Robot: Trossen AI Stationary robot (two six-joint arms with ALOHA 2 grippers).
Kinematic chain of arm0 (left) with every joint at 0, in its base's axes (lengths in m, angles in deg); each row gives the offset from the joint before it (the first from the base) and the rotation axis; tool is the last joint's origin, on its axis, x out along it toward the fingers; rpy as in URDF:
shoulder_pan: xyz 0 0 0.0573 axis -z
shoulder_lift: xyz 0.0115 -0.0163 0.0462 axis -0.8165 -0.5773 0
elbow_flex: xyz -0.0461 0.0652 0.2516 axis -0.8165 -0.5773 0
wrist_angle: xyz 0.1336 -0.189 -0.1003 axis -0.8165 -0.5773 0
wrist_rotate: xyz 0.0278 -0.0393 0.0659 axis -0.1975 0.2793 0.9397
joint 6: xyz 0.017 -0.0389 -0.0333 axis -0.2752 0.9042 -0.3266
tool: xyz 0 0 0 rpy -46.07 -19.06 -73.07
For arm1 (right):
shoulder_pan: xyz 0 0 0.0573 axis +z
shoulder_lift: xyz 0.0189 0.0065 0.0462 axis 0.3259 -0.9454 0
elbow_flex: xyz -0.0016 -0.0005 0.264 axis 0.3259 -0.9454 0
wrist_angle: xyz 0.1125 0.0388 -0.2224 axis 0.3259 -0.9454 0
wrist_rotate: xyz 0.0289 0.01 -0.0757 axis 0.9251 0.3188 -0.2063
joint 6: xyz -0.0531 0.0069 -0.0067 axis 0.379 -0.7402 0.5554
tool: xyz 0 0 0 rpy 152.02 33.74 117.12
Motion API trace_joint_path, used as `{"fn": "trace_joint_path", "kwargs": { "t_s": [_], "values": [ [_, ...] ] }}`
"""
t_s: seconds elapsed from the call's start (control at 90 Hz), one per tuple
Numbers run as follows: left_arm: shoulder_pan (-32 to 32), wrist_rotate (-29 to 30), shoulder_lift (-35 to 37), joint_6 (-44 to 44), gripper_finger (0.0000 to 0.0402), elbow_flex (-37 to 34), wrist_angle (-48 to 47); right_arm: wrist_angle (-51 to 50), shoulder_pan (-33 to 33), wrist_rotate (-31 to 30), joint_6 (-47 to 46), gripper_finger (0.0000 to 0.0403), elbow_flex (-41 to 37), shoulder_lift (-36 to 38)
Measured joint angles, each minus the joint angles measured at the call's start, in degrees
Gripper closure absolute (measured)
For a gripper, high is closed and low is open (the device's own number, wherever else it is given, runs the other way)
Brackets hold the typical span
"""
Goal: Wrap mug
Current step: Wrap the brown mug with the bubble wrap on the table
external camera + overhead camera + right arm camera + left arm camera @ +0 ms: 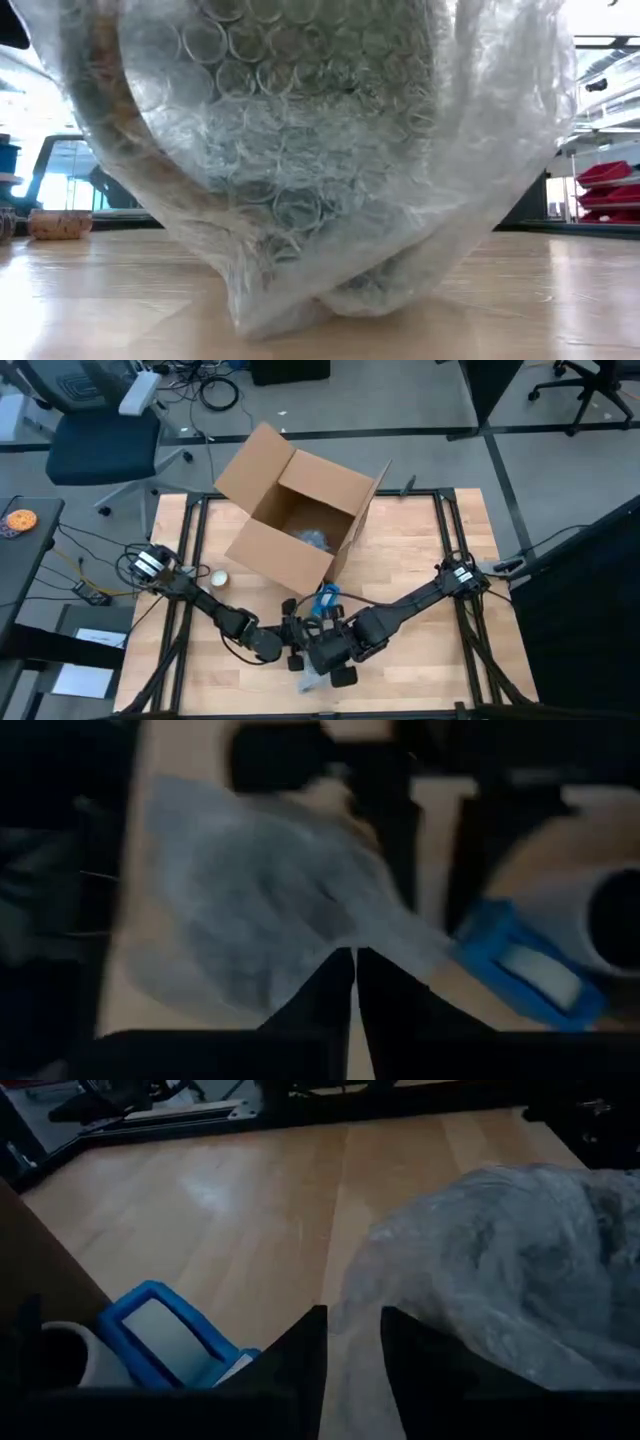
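**Two Grippers Meet at the Bubble Wrap**

From above, both arms reach to the near middle of the table. The wrap is mostly hidden under them there. The low view shows what the top view cannot: the wrap fills the picture, a bundle sitting on the wood. The mug can be seen dimly through the wrap.

The left gripper has its fingers a little apart, with a wrap edge between them. The right gripper has its fingers nearly together, tips at the wrap; whether it grips is hard to tell.

A blue tape holder lies just beside the grippers. An open box stands behind it. A small roll sits to the left. The table's right side is bare wood.
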State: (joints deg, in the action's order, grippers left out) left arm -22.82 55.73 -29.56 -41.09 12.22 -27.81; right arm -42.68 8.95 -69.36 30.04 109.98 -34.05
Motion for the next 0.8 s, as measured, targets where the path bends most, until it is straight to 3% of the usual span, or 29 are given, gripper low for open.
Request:
{"fn": "trace_joint_path", "kwargs": {
  "t_s": [0.467,0.633,0.8],
  "values": [
    [0.0,0.0,0.0,0.0,0.0319,0.0,-0.1,23.3,-0.4,3.5,-0.5,0.0403,-21.4,0.8],
    [0.0,0.0,0.0,-0.1,0.0319,0.0,-0.1,23.8,-0.4,4.1,-0.5,0.0403,-21.3,0.5],
    [0.0,0.0,0.0,-0.5,0.0319,0.0,-0.2,16.6,-0.1,4.7,0.8,0.0403,-13.8,-0.3]
  ]
}}
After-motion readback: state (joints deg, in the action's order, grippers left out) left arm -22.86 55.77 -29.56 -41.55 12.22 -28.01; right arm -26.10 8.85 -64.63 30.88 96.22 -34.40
